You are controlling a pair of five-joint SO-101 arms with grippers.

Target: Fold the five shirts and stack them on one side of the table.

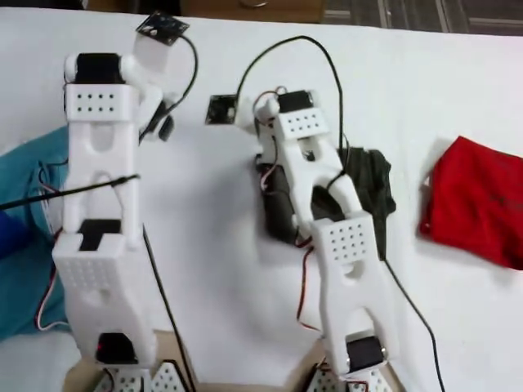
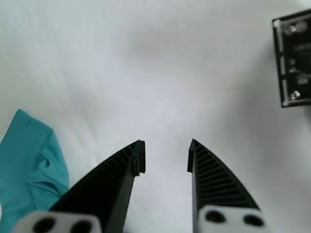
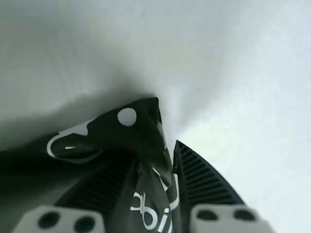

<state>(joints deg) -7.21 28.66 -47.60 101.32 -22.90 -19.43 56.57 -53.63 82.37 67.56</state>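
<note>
A black shirt with white print lies bunched in the middle of the white table, partly under the right arm. My right gripper is shut on a fold of the black shirt and holds it just above the table. A teal shirt lies at the left, under the left arm. My left gripper hangs open over bare table beside the teal shirt, with nothing between its fingers. A red shirt sits folded at the right edge.
Something dark blue lies on the teal shirt at the left edge. The right arm's wrist camera board hangs close to my left gripper. Cables loop over the far table. The table's far edge runs along the top.
</note>
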